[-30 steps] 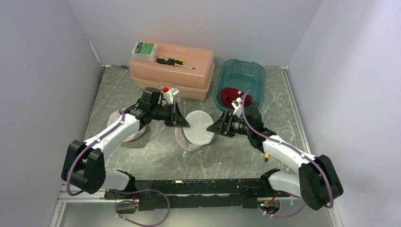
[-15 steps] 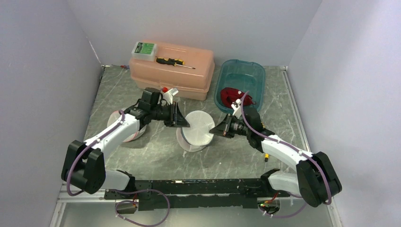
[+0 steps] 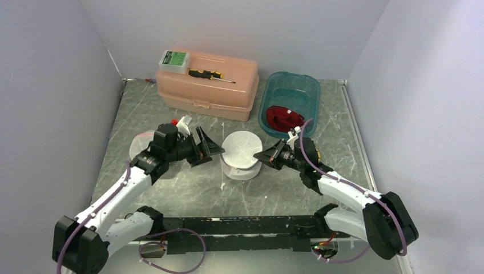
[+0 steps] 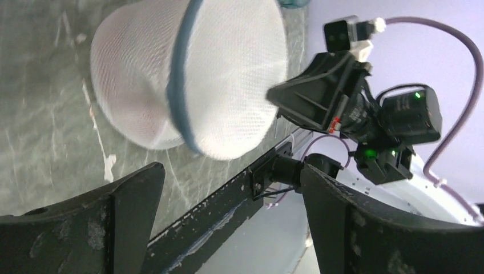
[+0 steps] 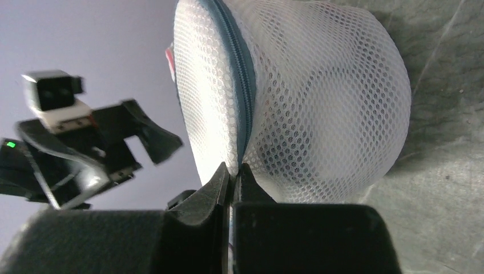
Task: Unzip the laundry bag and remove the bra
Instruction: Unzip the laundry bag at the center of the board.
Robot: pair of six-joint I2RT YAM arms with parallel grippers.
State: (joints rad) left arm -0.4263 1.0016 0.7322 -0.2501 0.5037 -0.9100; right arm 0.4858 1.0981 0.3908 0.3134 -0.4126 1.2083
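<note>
Far left: white mesh disc (image 3: 138,146), flat on the grey marbled worktop (image 3: 188,188), partly hidden behind the left arm

Left hand (image 3: 206,149), seen also from its own wrist (image 4: 231,171): held wide apart, gripping nothing, pointed at the bag from just beside it and not touching it

Back left: salmon toolbox (image 3: 208,91), lid down; on the lid a green-labelled case (image 3: 174,59) and, near it, a black-and-yellow screwdriver (image 3: 211,75)

Centre: laundry bag (image 3: 242,154), white mesh, drum-shaped, resting on the worktop between the two hands; ringed by a blue-grey zip (image 5: 240,68), closed along the whole visible stretch; same band seen in the left wrist view (image 4: 180,74). Contents behind the mesh too faint to name

Right hand (image 3: 267,155): pressed together (image 5: 233,174), pinching the mesh of the bag right at the zip line; whether on the zip pull itself, cannot tell

Back right: teal translucent tub (image 3: 297,85), with a red fabric item (image 3: 284,117) lying inside; whether this is the bra, cannot tell
</note>
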